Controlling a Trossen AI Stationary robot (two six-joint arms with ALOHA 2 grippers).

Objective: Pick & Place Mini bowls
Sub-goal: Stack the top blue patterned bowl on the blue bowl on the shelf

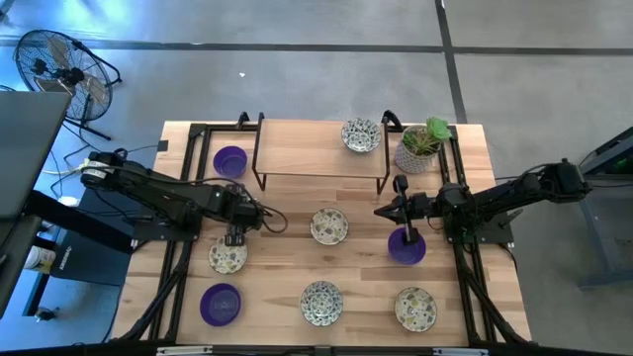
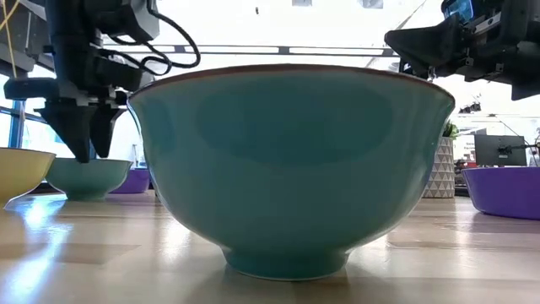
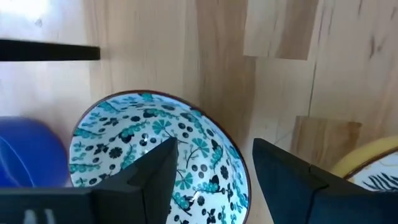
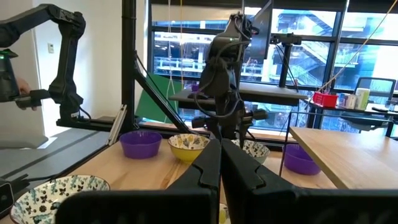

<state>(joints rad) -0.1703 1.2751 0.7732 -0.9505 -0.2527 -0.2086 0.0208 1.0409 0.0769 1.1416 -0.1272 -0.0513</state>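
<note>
We see the left gripper (image 1: 234, 238), fingers partly open and empty, poised over a patterned mini bowl (image 1: 227, 257) at the table's left. The right gripper (image 1: 384, 211) is shut, empty, beside a purple bowl (image 1: 406, 247). A black rack (image 1: 321, 178) and potted plant (image 1: 422, 144) stand behind.

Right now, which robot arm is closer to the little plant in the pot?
The right one. The right end effector hangs over a purple bowl, just in front of the potted plant. The left end effector is across the table, above a patterned bowl.
</note>
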